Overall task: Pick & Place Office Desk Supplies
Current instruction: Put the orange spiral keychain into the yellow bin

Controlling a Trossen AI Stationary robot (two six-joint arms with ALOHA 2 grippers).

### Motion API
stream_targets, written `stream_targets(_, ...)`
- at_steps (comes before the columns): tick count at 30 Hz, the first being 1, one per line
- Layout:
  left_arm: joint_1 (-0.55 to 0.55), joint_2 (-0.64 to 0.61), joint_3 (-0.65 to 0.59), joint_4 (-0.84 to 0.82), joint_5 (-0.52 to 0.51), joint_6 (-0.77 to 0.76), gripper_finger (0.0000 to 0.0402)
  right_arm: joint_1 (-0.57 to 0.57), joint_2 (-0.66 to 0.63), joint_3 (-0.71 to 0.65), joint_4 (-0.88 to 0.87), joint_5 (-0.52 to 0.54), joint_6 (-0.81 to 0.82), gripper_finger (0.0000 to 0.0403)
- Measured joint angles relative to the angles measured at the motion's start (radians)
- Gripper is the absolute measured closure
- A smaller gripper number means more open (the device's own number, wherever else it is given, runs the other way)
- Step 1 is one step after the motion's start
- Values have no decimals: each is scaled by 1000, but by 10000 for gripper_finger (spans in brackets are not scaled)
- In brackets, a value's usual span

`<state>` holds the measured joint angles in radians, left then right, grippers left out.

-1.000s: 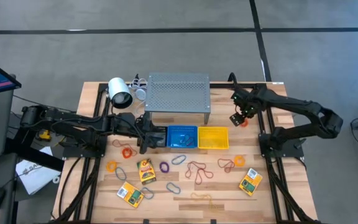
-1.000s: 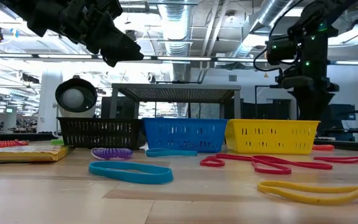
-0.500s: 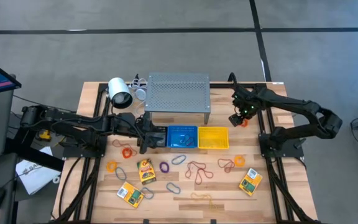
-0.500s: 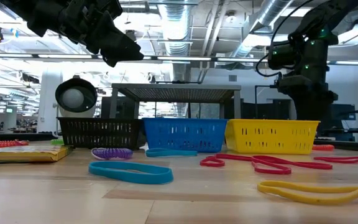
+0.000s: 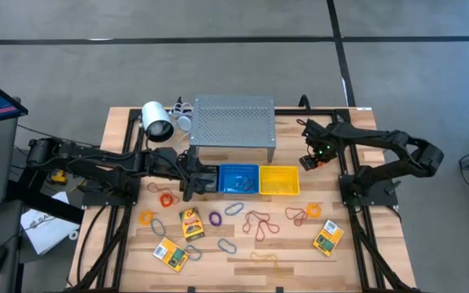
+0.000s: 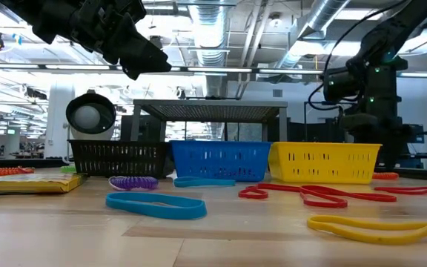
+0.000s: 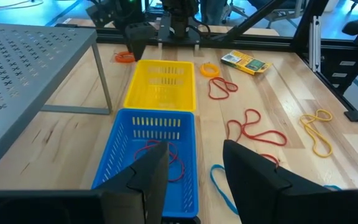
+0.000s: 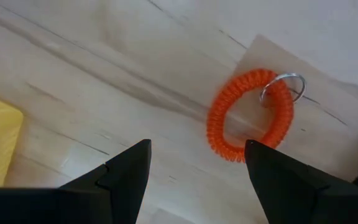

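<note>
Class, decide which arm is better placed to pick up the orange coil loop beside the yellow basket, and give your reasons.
Right. Its gripper hangs over the orange coil loop with open jaws. The left gripper sits above the black basket, farther away.

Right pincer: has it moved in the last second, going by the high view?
Yes. The right pincer has shifted slightly toward the yellow basket and the table's front, away from the grey shelf. It hangs open above the orange coil band.
</note>
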<state>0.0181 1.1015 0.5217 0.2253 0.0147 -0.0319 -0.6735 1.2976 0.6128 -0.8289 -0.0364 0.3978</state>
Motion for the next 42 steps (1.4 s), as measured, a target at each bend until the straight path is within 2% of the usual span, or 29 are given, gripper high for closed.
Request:
stream_targets(9, 0, 0, 0, 0, 0, -3, 253, 39, 0, 0, 48, 15, 55, 148)
stream_targets(42, -1, 0, 0, 0, 0, -11, 253, 39, 0, -15, 80, 15, 148, 148)
